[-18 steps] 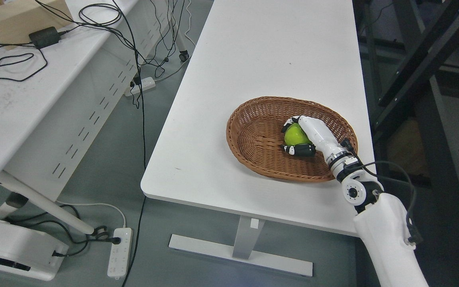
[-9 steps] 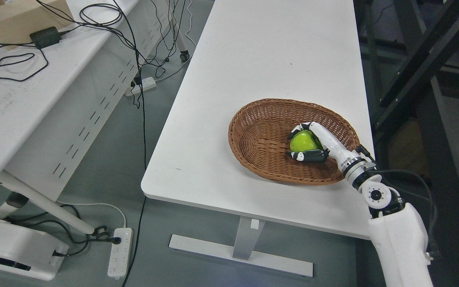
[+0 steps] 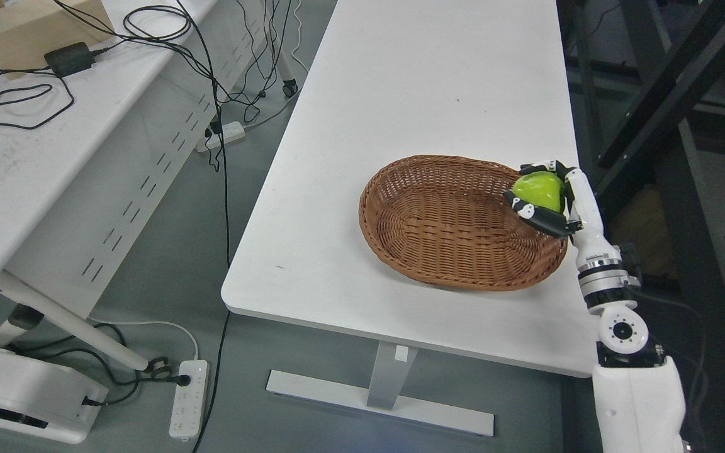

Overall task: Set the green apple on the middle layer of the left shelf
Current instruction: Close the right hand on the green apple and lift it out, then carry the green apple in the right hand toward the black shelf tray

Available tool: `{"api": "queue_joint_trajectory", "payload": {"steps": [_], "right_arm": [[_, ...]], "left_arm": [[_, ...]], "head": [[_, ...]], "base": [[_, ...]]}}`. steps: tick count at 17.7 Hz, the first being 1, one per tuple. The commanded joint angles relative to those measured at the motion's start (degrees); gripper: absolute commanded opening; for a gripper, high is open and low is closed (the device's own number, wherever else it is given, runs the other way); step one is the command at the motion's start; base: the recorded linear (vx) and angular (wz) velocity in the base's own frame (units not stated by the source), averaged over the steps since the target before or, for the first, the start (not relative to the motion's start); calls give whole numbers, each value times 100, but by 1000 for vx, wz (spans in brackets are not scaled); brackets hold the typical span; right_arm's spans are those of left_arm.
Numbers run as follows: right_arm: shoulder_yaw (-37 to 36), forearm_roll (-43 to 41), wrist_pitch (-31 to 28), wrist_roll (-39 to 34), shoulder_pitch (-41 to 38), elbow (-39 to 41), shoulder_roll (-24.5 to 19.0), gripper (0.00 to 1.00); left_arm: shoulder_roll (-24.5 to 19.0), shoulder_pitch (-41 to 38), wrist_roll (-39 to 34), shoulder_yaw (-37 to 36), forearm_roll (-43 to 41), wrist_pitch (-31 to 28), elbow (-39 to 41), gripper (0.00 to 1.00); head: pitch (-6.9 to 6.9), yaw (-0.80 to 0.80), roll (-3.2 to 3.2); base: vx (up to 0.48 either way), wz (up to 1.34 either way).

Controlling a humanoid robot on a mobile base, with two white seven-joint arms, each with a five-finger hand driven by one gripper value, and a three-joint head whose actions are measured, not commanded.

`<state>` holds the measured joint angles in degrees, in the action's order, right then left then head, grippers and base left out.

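Note:
My right hand (image 3: 542, 195) is shut on the green apple (image 3: 540, 190), with black-tipped fingers wrapped over its top and underside. Hand and apple hang above the right rim of the oval brown wicker basket (image 3: 444, 264), lifted out of its bowl. The white right forearm rises from the lower right corner, nearly upright. The basket stands on the white table (image 3: 425, 82) near its front right corner, and nothing shows inside it. A dark shelf frame (image 3: 658, 88) runs along the right edge of the view. My left arm does not show.
A second white desk (image 3: 54, 151) at left carries a cardboard box, a black power adapter and tangled cables. Cables hang down to power strips on the grey floor between the desks. A white device with a red label sits at the bottom left.
My right hand has lifted the apple out of the basket's bowl and carried it up and to the right, over the basket's right rim. The forearm has swung upright.

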<state>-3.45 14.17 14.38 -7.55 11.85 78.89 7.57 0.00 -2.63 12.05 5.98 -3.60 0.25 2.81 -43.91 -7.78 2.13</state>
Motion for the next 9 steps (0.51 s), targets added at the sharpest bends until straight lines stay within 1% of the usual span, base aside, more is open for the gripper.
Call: {"api": "queue_joint_trajectory", "payload": {"steps": [1, 3, 4, 9], "right_arm": [[-850, -283, 21, 139, -920, 1400, -657, 0], [-902, -300, 56, 226, -1402, 1725, -657, 0], [-903, -318, 74, 297, -1501, 1805, -657, 0], [-955, -318, 65, 464, -1519, 1946, -657, 0]], "left_arm": [[-100, 0, -1, 0, 0, 2, 0, 100], [-100, 0, -1, 0, 0, 2, 0, 100], [-100, 0, -1, 0, 0, 2, 0, 100], [-100, 0, -1, 0, 0, 2, 0, 100]], "head": [[0, 0, 0], [0, 0, 0], [0, 0, 0], [0, 0, 0]], "base": [[0, 0], [0, 0], [0, 0], [0, 0]]}}
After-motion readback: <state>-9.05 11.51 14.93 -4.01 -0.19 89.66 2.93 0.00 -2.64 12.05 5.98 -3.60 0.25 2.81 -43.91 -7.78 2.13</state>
